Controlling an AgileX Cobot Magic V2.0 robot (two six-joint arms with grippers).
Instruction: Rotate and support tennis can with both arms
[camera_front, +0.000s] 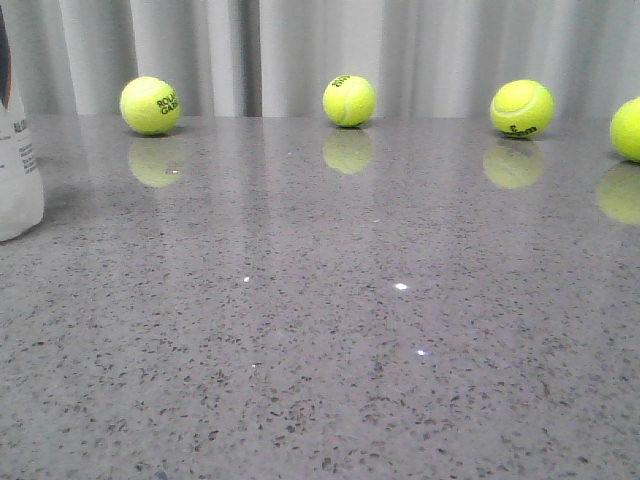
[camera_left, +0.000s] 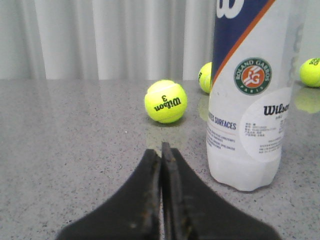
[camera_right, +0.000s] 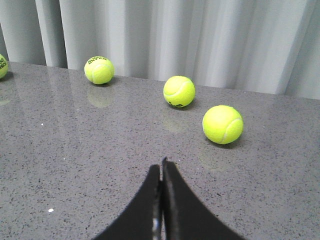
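Note:
The tennis can (camera_left: 247, 110) stands upright on the grey stone table, white and navy with an orange stripe and a round green-orange emblem. In the front view only its lower edge (camera_front: 18, 175) shows at the far left. My left gripper (camera_left: 161, 150) is shut with nothing between its fingers, a short way in front of the can and off to one side, not touching it. My right gripper (camera_right: 161, 166) is also shut and empty, over bare table far from the can. Neither arm appears in the front view.
Yellow-green tennis balls lie along the table's back by the grey curtain: (camera_front: 150, 105), (camera_front: 350, 100), (camera_front: 522, 107), and one cut off at the right edge (camera_front: 628, 128). A Wilson ball (camera_left: 165, 101) sits near the can. Closest to my right gripper is a ball (camera_right: 222, 124).

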